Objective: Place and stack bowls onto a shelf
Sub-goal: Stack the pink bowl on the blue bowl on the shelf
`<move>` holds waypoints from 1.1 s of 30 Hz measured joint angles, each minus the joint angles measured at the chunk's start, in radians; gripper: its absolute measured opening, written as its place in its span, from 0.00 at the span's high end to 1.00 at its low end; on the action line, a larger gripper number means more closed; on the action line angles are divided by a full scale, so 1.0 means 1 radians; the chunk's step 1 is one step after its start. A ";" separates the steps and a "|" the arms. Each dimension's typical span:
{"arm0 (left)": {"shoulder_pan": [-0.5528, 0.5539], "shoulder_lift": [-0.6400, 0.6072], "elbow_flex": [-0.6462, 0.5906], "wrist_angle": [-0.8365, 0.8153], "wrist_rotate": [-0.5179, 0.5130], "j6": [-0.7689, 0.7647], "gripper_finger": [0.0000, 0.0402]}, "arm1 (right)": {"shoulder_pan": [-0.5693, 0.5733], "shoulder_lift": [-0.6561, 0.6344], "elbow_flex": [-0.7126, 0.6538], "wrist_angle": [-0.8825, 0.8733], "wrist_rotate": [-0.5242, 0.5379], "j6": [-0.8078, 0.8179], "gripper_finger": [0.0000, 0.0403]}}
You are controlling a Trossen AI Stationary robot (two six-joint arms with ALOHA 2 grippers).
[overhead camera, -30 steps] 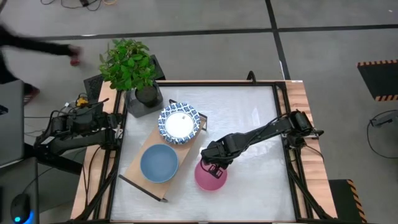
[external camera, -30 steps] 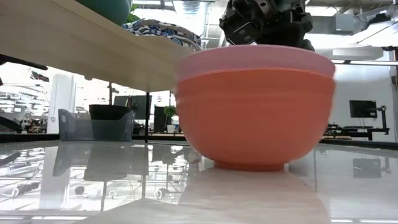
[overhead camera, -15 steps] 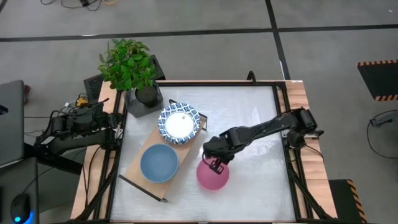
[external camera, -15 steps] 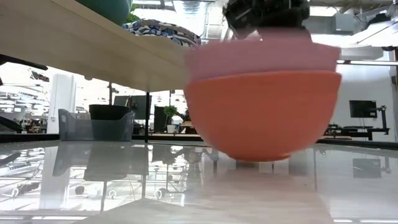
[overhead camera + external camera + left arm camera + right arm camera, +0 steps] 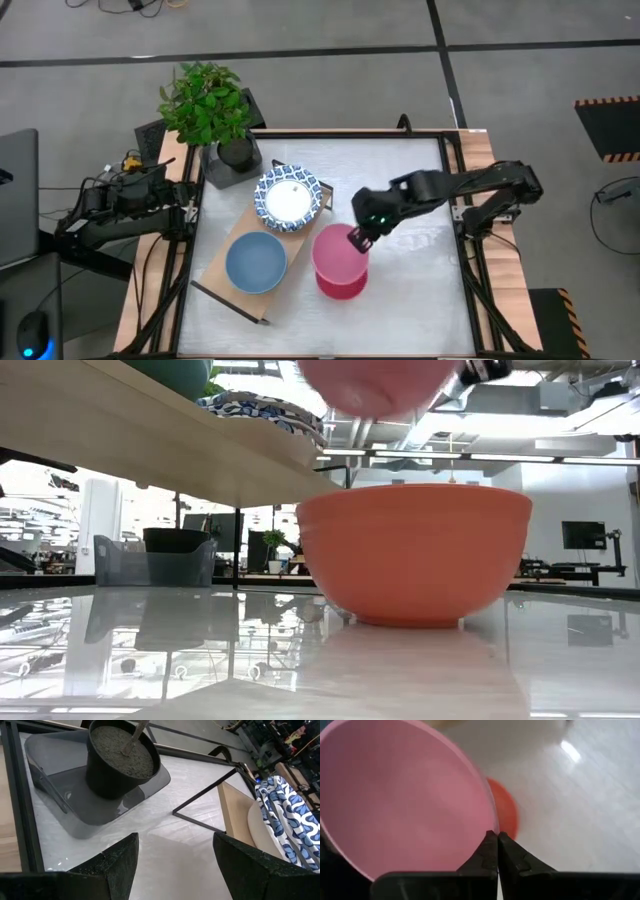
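The right gripper (image 5: 357,237), clamped on the rim of the plain pink bowl (image 5: 338,262), holds it above the red bowl (image 5: 415,553) on the table beside the long light-wood shelf (image 5: 222,258), apparently bound there; the left gripper (image 5: 172,865) waits open.

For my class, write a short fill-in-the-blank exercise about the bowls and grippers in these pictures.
1. The right gripper is shut on the rim of the ____ bowl.
2. The red bowl stands on the ____.
3. The patterned bowl sits on the ____, beside a plain blue bowl.
4. The left gripper faces a black plant ____.

Missing words: pink; table; shelf; pot
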 joint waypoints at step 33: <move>0.000 0.000 0.000 0.001 0.008 -0.005 0.40 | -0.068 0.491 0.736 0.223 -0.089 -0.342 0.96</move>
